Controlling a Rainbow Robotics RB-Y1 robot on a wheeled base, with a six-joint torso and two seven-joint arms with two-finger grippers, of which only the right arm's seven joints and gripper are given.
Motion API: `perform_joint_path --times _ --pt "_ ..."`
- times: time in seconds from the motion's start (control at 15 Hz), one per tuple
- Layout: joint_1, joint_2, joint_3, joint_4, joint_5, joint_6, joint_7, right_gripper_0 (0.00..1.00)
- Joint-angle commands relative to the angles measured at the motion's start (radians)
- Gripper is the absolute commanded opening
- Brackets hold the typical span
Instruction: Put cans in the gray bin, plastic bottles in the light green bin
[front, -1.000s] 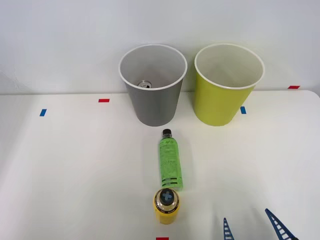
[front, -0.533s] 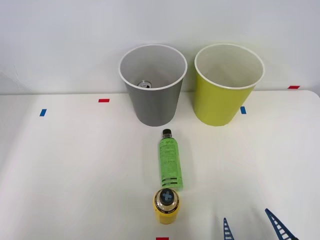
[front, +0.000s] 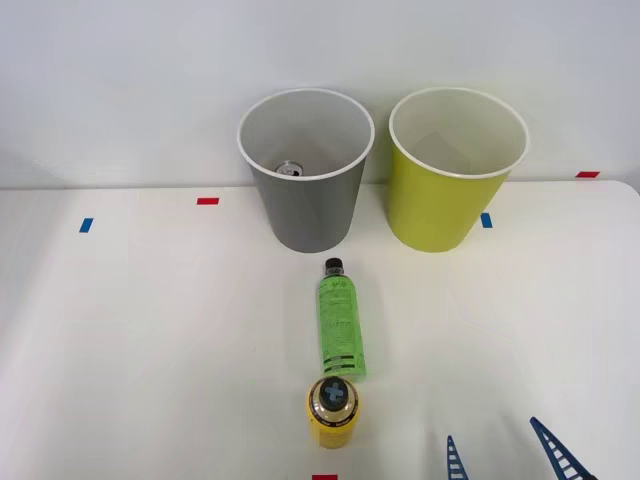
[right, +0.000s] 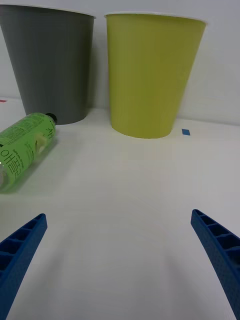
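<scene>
plastic bottles first: we see the green bottle lying on its side on the white desk, black cap pointing toward the gray bin, well ahead of our jaws and off to their left. the yellow bottle stands upright just past the green bottle's base end, closer to us, level with the jaws and to their left, apart from them. we can't tell whether the two bottles touch.

our right gripper sits at the near right part of the desk, jaws spread wide with nothing between them; both blue ribbed fingers hang over bare desk. in the wrist view the green bottle lies beside the left finger's side, ahead of it, not touching.

gray bin stands upright at the far edge of the desk, ahead and left of the jaws. a can sits inside it at the bottom, we see its silvery top only. light green bin stands upright just beside the gray bin, nearly straight ahead of the jaws, well apart from them; no item seen inside from the front view. in the wrist view the light green bin is dead ahead between the fingers, gray bin to its side.

small red and blue tape marks dot the desk.
</scene>
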Motion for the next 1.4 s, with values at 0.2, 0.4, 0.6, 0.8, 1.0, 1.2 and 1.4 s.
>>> perform_joint_path --times 0.2,0.4,0.6,0.8,1.0,1.2,1.4 --pt "0.0 0.0 0.0 0.0 0.0 0.0 0.0 1.0" --pt "0.0 0.0 0.0 0.0 0.0 0.0 0.0 1.0" --pt "0.0 0.0 0.0 0.0 0.0 0.0 0.0 1.0" --pt "-0.015 -0.008 -0.017 0.051 -0.005 -0.032 -0.008 1.0" --pt "-0.025 -0.077 -0.003 0.049 -0.064 -0.057 -0.026 1.0" --pt "-0.057 -0.192 0.054 0.049 -0.175 -0.06 -0.037 1.0" --pt "-0.107 -0.279 0.091 0.049 -0.206 -0.06 -0.063 1.0"
